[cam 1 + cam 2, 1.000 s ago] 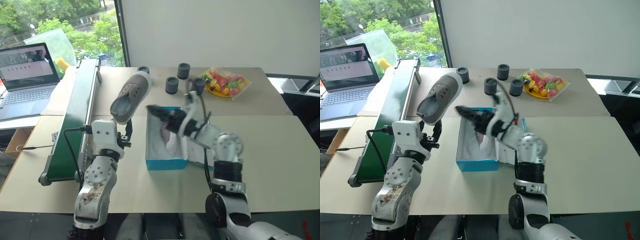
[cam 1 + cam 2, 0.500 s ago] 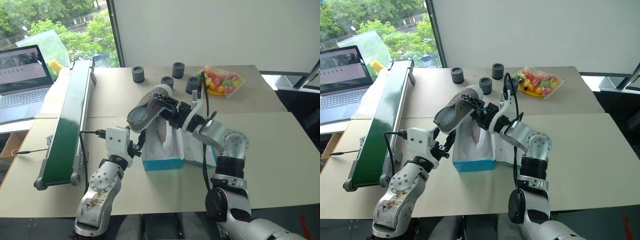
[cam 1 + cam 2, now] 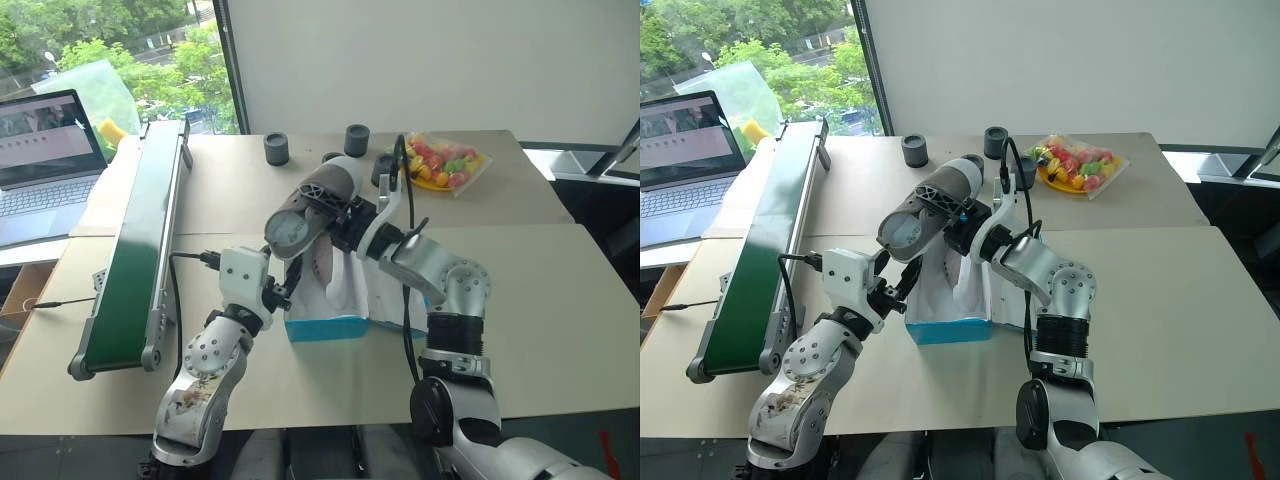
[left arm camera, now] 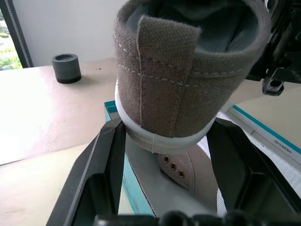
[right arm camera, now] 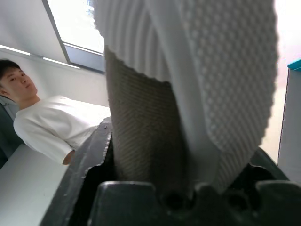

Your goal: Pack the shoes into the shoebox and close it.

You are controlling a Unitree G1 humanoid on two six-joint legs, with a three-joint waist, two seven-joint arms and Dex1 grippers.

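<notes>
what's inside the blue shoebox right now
Inside the shoebox lie white wrapping paper and one grey shoe, its eyelets showing. The second shoe, held above by both claws, covers the rest of the interior.

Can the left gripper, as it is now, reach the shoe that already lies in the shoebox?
Probably not: the left gripper is shut on the heel of the raised shoe, which hangs over the shoebox and the shoe inside.

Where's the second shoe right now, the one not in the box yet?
In the left eye view the grey shoe is in the air over the open blue shoebox, between the left gripper at its heel and the right gripper.
</notes>
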